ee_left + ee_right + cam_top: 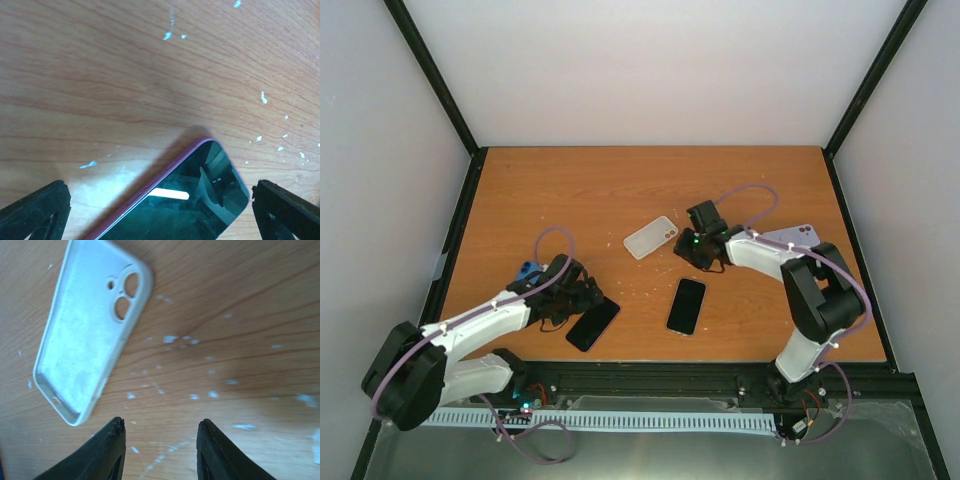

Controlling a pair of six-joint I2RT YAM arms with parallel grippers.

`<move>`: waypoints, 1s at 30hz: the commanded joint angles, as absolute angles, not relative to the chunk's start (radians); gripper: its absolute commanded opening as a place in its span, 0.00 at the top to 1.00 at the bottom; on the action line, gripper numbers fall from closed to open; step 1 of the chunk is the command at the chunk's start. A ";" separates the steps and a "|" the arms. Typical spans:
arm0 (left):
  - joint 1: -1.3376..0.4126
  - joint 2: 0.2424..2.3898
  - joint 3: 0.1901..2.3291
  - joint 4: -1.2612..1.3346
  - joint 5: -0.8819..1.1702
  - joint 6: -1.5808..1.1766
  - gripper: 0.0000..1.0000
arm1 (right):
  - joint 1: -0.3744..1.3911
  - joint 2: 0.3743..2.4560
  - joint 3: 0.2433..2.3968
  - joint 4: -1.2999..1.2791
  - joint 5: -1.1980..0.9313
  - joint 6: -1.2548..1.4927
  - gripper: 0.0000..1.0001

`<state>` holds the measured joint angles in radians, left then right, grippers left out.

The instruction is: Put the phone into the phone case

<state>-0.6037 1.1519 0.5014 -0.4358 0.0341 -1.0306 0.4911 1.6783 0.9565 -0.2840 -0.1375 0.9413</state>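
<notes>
My left claw (160, 186) is wide open over a corner of the phone (195, 200), which lies flat on the tabletop (100, 75) near me. It's likely stiff and slick, so I'd pinch the long edges. Farther out, the right claw (161, 424) is part open and empty, just short of the case (90, 340), which is cavity up and probably light and bendy.

Top camera looks down from behind — wrist cameras close over phone (190, 200), case (90, 340).
</notes>
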 commanded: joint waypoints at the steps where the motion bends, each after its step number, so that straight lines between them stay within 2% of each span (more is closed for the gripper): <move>1: -0.599 1.083 0.465 -0.481 -0.028 -1.098 0.01 | 0.555 1.758 1.038 -0.268 -0.120 1.035 0.61; 18: -0.601 1.106 0.392 -0.386 0.130 -1.098 0.01 | 0.622 2.050 1.336 -0.443 -0.075 1.111 0.64; 20: -0.602 1.115 0.401 -0.402 0.128 -1.106 0.01 | 0.623 2.068 1.354 -0.474 -0.065 1.098 0.68; 27: -0.637 1.118 0.421 -0.394 0.146 -1.114 0.02 | 0.623 2.036 1.336 -0.503 -0.035 1.033 0.93; 30: -0.643 1.115 0.440 -0.427 0.118 -1.123 0.02 | 0.623 1.992 1.316 -0.512 -0.041 0.982 0.97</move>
<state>-0.6273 1.0969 0.4255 -0.3496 0.1173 -1.0924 0.6144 2.0373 1.3506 -0.4362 -0.0696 1.0466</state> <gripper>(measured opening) 0.980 0.045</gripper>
